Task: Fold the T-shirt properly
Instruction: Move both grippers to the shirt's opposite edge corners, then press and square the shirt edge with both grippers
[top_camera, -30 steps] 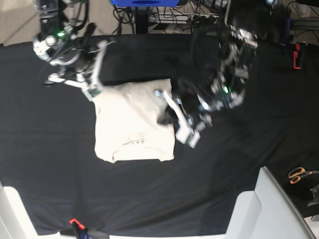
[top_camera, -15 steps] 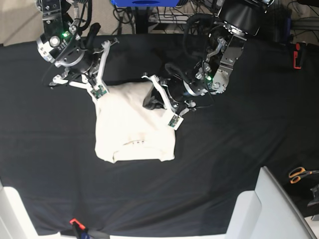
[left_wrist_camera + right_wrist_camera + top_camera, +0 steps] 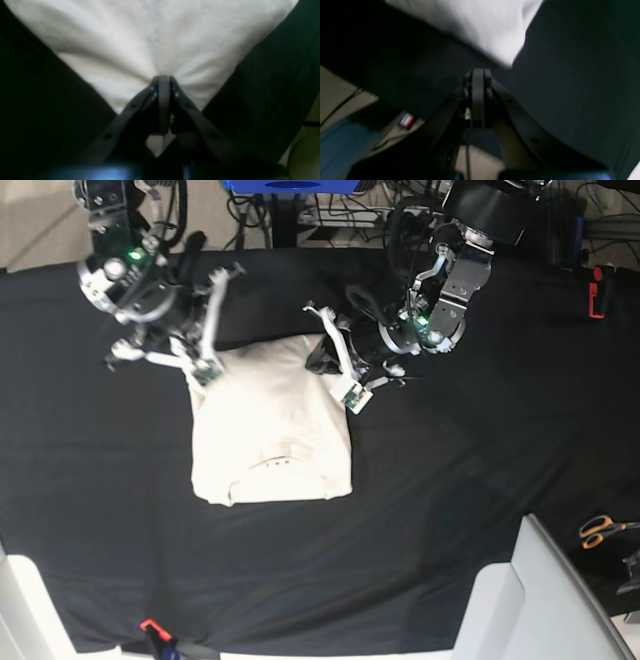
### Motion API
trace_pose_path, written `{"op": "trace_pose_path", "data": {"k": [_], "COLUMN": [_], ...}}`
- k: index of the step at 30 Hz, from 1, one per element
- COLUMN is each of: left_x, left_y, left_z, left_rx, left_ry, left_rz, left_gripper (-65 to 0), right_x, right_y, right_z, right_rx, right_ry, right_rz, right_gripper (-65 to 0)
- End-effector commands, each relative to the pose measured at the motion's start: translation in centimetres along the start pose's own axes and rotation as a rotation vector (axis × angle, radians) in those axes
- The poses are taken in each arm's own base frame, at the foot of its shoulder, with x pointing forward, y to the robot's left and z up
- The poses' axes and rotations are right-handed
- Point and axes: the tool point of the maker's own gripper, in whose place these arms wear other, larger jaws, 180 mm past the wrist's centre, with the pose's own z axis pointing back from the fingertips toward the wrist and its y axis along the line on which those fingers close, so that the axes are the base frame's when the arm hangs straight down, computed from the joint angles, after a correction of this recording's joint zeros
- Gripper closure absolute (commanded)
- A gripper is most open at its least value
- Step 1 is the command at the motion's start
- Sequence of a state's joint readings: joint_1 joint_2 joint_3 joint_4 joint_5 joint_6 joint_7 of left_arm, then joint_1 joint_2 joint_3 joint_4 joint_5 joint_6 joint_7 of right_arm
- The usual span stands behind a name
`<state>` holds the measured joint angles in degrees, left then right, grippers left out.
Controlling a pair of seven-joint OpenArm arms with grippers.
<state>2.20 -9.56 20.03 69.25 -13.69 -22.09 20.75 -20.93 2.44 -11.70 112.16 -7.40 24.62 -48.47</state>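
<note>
The cream T-shirt [image 3: 270, 430] lies folded into a rough rectangle on the black cloth [image 3: 450, 480], collar towards the front edge. My left gripper [image 3: 322, 366] is at its far right corner. In the left wrist view that gripper [image 3: 163, 80] is shut on the T-shirt [image 3: 160, 37], and creases fan out from its tips. My right gripper [image 3: 197, 366] sits by the far left corner. In the right wrist view it [image 3: 477, 72] is shut with nothing in it, just short of the blurred T-shirt edge [image 3: 475, 22].
Rigid pale panels stand at the front right [image 3: 530, 600] and front left [image 3: 20, 610]. Orange-handled scissors [image 3: 600, 530] lie at the right edge. A red object [image 3: 596, 290] is at the far right, cables and a blue base [image 3: 290, 185] behind the table.
My left gripper has swung from the shirt's right side up to its far right corner, taking the fabric along. The right gripper shifted slightly at the far left corner.
</note>
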Motion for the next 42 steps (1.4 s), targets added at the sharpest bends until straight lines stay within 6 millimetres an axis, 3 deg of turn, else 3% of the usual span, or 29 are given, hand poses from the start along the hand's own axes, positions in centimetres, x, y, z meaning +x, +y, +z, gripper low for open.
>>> {"op": "trace_pose_path", "data": {"k": [1,4,10,13,16,21,24,28,30,33,36,42], "left_x": [-0.5,0.1,-0.1,-0.2,-0.4,-0.4,-0.3,-0.2,-0.2,-0.2,-0.3,0.1], "left_y": [0.9,1.0,1.1,1.1,1.2,1.2,1.1,1.0,1.0,0.9,1.0,1.4], "left_z": [0.0,-0.1,-0.1,-0.1,-0.1,-0.1,-0.1,-0.1,-0.1,-0.2,-0.1,-0.1], "left_rx": [0.036,0.034,0.036,0.037,0.038,0.039,0.036,0.035,0.035,0.033,0.037,0.043], "left_ry": [0.051,0.047,0.052,0.054,0.058,0.059,0.058,0.055,0.055,0.055,0.055,0.05], "left_rz": [-0.029,-0.04,-0.042,-0.04,-0.037,-0.036,-0.04,-0.04,-0.04,-0.04,-0.037,-0.036], "left_gripper": [0.0,0.0,0.0,0.0,0.0,0.0,0.0,0.0,0.0,0.0,0.0,0.0], "right_x": [1.3,2.8,2.8,1.8,-0.4,-2.7,-1.1,2.6,4.1,4.4,3.1,-3.0], "right_y": [0.5,0.9,1.2,1.6,0.1,-2.0,-1.7,-1.2,-2.2,-3.3,-3.4,-3.1], "right_z": [0.2,-0.3,-3.4,-5.2,-6.6,-6.5,-4.1,-1.6,-1.8,-3.8,-6.3,-10.3], "right_rx": [0.019,0.036,0.076,0.121,0.116,0.102,0.079,0.054,0.034,0.038,0.075,0.143], "right_ry": [-0.056,-0.101,-0.117,-0.093,-0.05,-0.023,-0.055,-0.116,-0.134,-0.108,-0.055,0.004], "right_rz": [0.009,0.039,0.039,0.056,0.0,-0.048,0.001,0.066,0.078,0.07,0.049,-0.13], "right_gripper": [0.0,0.0,0.0,0.0,0.0,0.0,0.0,0.0,0.0,0.0,0.0,0.0]}}
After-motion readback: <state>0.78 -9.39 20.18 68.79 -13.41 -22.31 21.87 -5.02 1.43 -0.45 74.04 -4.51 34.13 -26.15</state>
